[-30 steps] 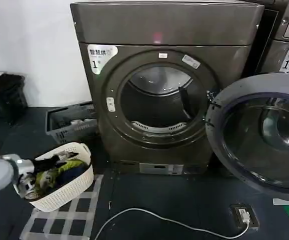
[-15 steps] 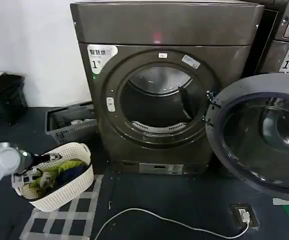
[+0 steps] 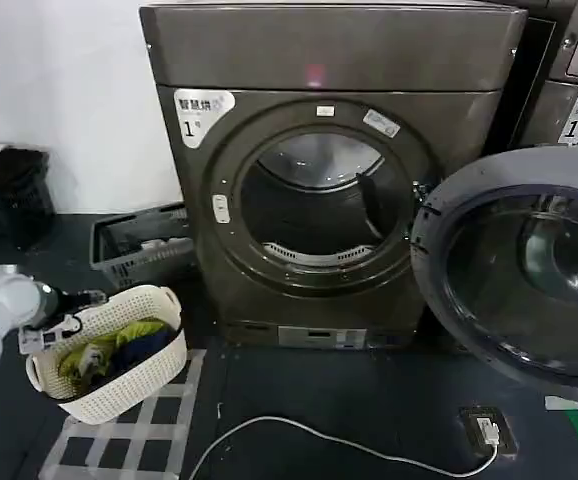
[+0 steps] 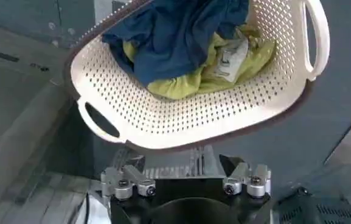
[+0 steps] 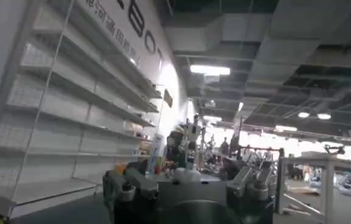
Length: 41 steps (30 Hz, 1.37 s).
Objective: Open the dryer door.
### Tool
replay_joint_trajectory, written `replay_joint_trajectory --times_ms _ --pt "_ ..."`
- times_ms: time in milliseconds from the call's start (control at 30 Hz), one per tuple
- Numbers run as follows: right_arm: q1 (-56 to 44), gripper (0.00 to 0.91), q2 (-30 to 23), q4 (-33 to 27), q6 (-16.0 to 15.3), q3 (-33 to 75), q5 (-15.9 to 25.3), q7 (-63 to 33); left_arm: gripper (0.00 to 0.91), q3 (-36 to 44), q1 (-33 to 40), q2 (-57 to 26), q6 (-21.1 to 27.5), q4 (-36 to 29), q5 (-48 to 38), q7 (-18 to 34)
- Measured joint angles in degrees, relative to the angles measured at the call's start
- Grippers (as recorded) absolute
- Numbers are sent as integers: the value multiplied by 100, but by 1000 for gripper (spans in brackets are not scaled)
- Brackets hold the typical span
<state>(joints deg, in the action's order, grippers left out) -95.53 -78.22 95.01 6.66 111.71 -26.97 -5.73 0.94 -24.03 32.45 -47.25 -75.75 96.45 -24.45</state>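
Observation:
The dryer door (image 3: pixel 439 215) stands swung wide open to the right of the dryer, its grey inner face and dark glass turned toward me. The round drum opening (image 3: pixel 314 215) is uncovered. My left gripper (image 3: pixel 74 303) hovers at the far-left rim of a white laundry basket (image 3: pixel 119 385). In the left wrist view that gripper (image 4: pixel 184 167) is open and holds nothing, with the basket (image 4: pixel 193 115) and its blue and green clothes (image 4: pixel 175 42) just ahead. My right gripper (image 5: pixel 184 176) is open and points away at shelves and a hall.
A dark crate (image 3: pixel 139 245) sits left of the dryer, with a black pile (image 3: pixel 9 195) farther left. A white cable (image 3: pixel 319 440) runs across the floor to a socket (image 3: pixel 487 430). A second machine (image 3: pixel 574 90) stands behind the open door. A checked mat (image 3: pixel 129 440) lies under the basket.
My left gripper has moved up, from over the clothes in the basket to the basket's left rim. The door has not moved.

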Motion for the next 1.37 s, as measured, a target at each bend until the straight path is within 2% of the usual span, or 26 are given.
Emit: replay_joint_trajectory --times_ms 533,800,1367 --pt "29 907 -31 -20 73 -38 4 -17 907 101 77 3 6 121 85 -30" --pt "41 907 -88 33 74 -61 11 -43 907 119 197 110 6 236 563 117" --pt "42 907 -114 5 83 -65 44 -42 907 285 304 181 6 398 505 176"
